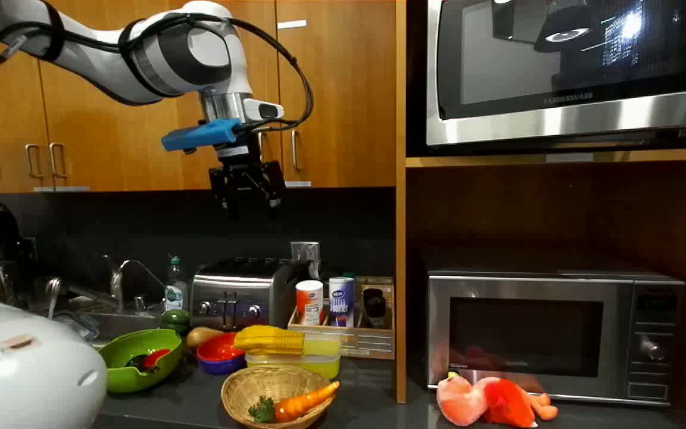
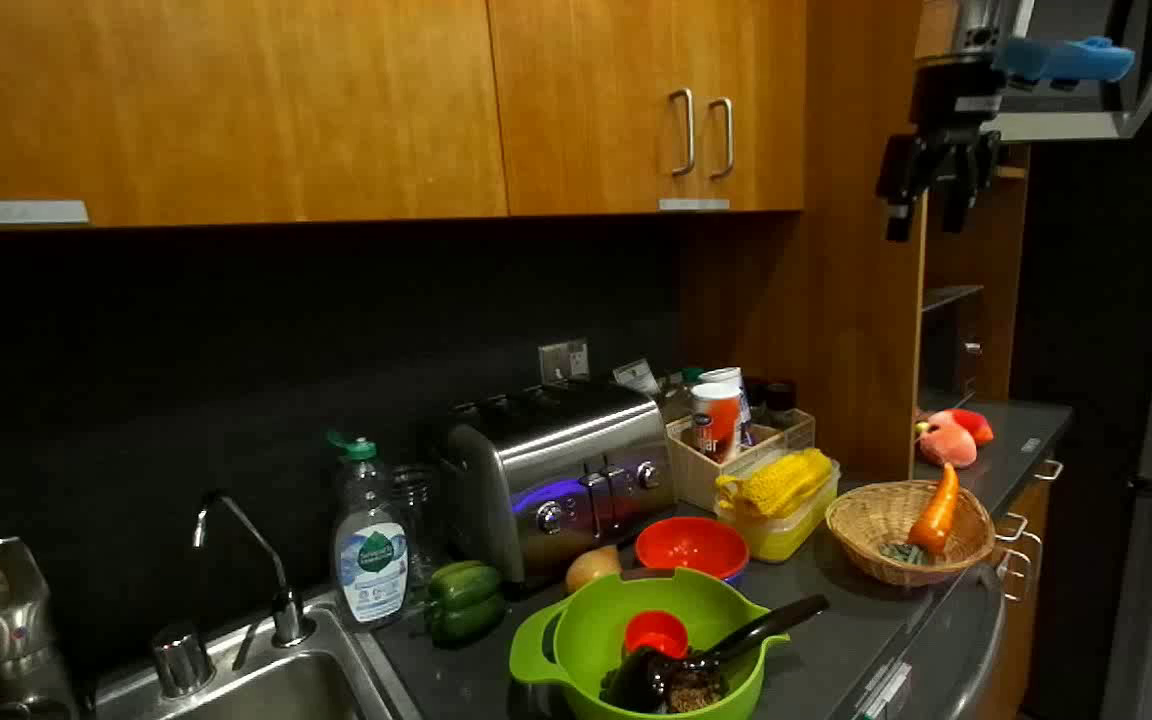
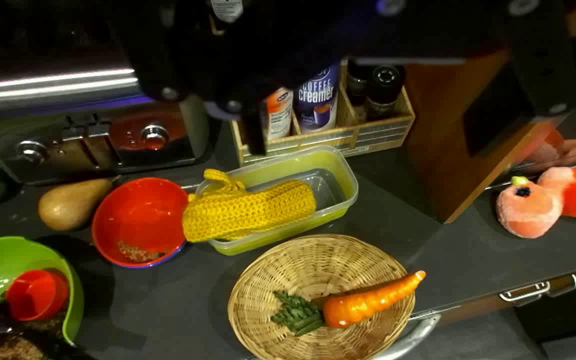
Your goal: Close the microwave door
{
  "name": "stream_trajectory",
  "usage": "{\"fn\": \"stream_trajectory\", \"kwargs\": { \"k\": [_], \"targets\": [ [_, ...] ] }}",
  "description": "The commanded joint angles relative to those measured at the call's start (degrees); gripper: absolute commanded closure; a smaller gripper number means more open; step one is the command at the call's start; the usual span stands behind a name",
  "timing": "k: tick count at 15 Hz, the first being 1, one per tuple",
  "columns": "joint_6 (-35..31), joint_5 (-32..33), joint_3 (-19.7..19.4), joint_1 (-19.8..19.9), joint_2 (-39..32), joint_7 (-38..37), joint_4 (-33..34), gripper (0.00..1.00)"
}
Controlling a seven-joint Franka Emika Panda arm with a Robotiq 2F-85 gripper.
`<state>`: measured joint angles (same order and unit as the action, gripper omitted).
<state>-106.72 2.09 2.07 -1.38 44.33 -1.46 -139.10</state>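
Note:
The microwave (image 1: 617, 116) is on the upper shelf, wide and silver-framed. Its door (image 1: 515, 65), a glossy black glass panel with silver trim, slants out and appears partly open, hinged at the left. Its right end is outside that view. In an exterior view its silver lower trim (image 2: 1061, 126) and curved handle stick out beyond the shelf, partly hidden behind my wrist. My gripper (image 1: 248, 202) points down, open and empty, left of the microwave and lower than its door. It also shows in an exterior view (image 2: 926, 225). The wrist view does not show the microwave.
A smaller silver microwave (image 1: 527, 333) stands below, with a pink plush bird (image 1: 486, 402) before it. A wooden divider (image 1: 401, 238) separates shelf and counter. Below my gripper are a toaster (image 1: 242, 295), basket (image 3: 248, 280), condiment box (image 3: 378, 137), red bowl (image 3: 138, 210) and green bowl (image 3: 70, 290).

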Motion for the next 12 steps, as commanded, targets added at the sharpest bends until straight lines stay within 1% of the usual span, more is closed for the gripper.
{"fn": "stream_trajectory", "kwargs": {
  "k": [1, 8, 10, 12],
  "targets": [
    [0.07, -0.04, 0.05, 0.06, -0.05, 0.02, 0.14, 0.0],
    [0.1, 0.26, -0.38, 0.48, 0.28, 0.12, 0.19, 0.0],
    [0.07, 0.85, -2.15, 2.04, 2.13, -0.11, 0.35, 0.0],
    [-0.92, 0.82, -5.0, 4.78, 5.01, -1.22, 0.81, 0.0]
  ]
}}
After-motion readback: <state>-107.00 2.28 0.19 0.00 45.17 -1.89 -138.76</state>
